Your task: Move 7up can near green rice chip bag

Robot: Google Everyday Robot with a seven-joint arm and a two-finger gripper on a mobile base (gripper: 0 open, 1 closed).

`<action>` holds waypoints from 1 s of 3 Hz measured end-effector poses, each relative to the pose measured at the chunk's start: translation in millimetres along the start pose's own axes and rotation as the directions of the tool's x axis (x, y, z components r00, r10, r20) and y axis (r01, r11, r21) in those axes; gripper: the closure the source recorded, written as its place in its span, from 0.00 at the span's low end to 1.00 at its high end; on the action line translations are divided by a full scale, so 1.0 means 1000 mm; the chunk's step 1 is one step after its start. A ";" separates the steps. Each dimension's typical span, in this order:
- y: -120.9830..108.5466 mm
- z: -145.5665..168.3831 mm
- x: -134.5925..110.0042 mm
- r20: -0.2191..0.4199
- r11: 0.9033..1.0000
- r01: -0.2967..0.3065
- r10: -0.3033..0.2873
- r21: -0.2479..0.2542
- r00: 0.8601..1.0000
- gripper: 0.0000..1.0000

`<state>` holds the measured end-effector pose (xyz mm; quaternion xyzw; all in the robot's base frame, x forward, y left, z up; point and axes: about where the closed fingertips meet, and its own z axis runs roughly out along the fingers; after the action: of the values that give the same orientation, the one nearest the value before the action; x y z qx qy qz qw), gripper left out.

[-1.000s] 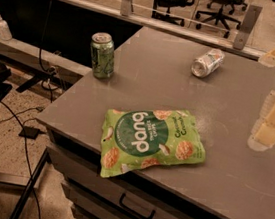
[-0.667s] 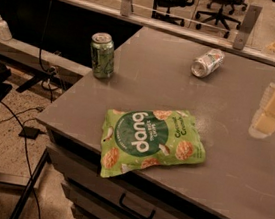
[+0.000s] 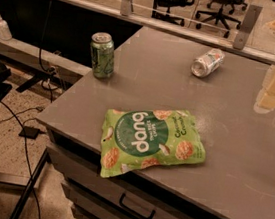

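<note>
The 7up can (image 3: 207, 62), silver-white with small green and red marks, lies on its side at the far middle of the grey table (image 3: 233, 144). The green rice chip bag (image 3: 151, 139) with white "dang" lettering lies flat near the table's front edge, its lower left corner hanging over the edge. My gripper (image 3: 274, 89) hangs above the table's right side, to the right of the can and well apart from it, holding nothing.
A darker green can (image 3: 102, 55) stands upright at the table's far left corner. A drawer with a handle (image 3: 136, 207) sits under the front edge. Office chairs and a rail stand behind the table; cables lie on the floor at left.
The gripper has risen slightly and shifted a little toward the far side. The can and the bag have not moved.
</note>
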<state>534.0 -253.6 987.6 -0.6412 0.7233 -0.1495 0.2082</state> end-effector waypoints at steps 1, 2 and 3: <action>0.000 0.001 -0.001 0.004 1.000 0.005 -0.005 -0.004 1.000 0.00; -0.002 0.003 -0.003 0.010 0.997 0.071 -0.071 -0.012 0.997 0.00; -0.017 0.026 -0.027 0.070 0.959 0.270 -0.264 -0.086 0.962 0.00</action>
<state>563.6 -228.2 976.2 -0.7461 0.6301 -0.1232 0.1764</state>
